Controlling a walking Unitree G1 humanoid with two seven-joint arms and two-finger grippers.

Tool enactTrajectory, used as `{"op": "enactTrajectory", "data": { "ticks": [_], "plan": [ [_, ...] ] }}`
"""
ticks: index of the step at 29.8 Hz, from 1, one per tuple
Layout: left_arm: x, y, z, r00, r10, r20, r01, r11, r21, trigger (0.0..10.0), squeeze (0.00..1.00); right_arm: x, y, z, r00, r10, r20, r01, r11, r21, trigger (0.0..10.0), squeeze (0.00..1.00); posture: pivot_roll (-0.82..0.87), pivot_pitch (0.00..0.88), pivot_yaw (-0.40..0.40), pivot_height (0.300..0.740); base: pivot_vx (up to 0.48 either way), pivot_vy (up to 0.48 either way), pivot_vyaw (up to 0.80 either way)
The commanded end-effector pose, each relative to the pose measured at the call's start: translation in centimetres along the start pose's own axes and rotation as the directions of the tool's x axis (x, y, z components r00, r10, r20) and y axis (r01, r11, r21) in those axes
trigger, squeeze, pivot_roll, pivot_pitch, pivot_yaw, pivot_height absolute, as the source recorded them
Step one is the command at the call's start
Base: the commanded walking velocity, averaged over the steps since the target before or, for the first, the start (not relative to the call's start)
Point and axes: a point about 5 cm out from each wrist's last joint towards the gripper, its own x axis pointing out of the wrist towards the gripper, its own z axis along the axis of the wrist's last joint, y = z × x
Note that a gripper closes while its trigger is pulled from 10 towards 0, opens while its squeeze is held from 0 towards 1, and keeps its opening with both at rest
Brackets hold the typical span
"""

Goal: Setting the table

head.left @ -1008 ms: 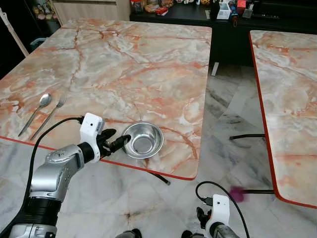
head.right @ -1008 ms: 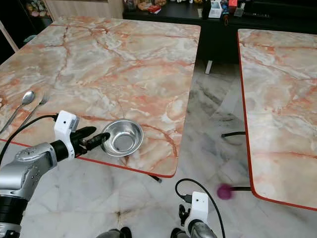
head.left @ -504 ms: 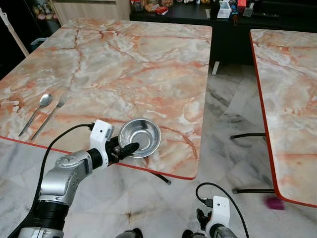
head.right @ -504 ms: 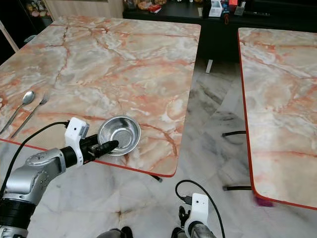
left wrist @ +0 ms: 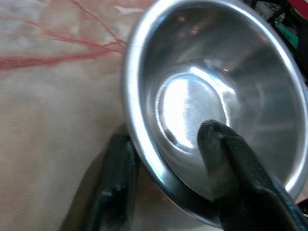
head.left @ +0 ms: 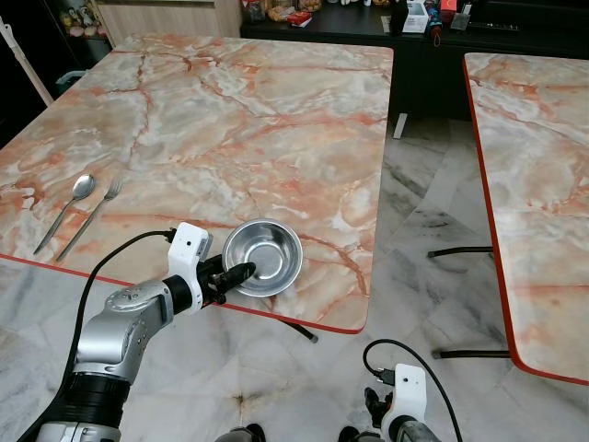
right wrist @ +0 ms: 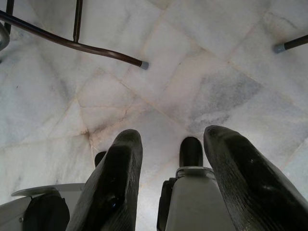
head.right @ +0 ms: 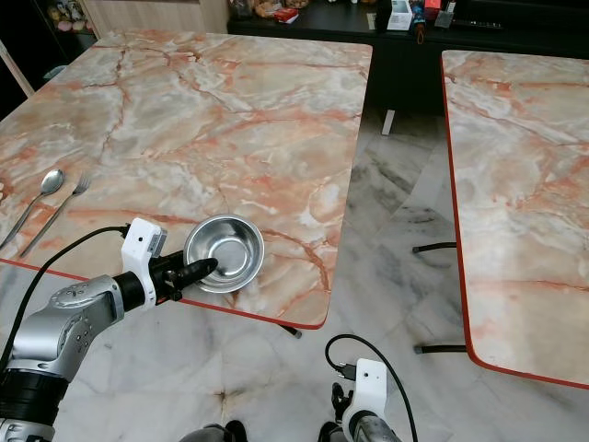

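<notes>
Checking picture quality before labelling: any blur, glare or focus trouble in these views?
Left eye view: sharp, evenly lit. Left wrist view: steel bowl soft-focused with a bright glare patch on its base, the left gripper fingers blurred from closeness. Right wrist view: floor crisp, right gripper fingers slightly soft.

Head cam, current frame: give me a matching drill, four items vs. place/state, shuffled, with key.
Items:
1. steel bowl
2. spoon
3. fork
4. right gripper

Places/states:
A. hangs open over the floor
B. outermost on the table's left side
C. rim pinched by the left gripper, near the table's front edge
D. lies just right of the spoon

Pairs: 1-C, 2-B, 3-D, 4-A
</notes>
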Motion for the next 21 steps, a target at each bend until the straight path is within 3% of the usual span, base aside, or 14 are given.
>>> {"op": "enactTrajectory", "data": {
  "ticks": [1,14,17,21],
  "plan": [
    [-0.1,0.2,-0.3,1.000,0.010,-0.007,-0.010,1.000,-0.023,0.0,0.00,-0.1,0.0,-0.6,1.000,-0.001,-0.016,0.001,1.000,0.010,10.0,0.00,0.12,0.173,0.044,0.740,0.000,0.000,0.00],
    [-0.3,0.7,-0.2,0.999,0.039,0.007,-0.039,0.998,-0.044,0.0,0.00,-0.1,0.0,-0.6,1.000,-0.003,-0.018,0.003,1.000,0.011,10.0,0.00,0.12,0.173,0.044,0.740,0.000,0.000,0.00],
    [-0.4,1.1,0.1,0.996,0.077,0.040,-0.074,0.995,-0.069,0.0,0.00,-0.1,0.0,-0.6,1.000,-0.003,-0.017,0.004,1.000,0.011,10.0,0.00,0.12,0.173,0.042,0.740,0.000,0.000,0.00],
    [-0.6,2.5,1.5,0.967,0.188,0.174,-0.160,0.974,-0.161,0.0,0.00,-0.1,-0.1,-0.5,1.000,-0.003,-0.015,0.003,1.000,0.008,10.0,0.00,0.12,0.167,0.035,0.740,0.000,0.000,0.00]
  ]
}}
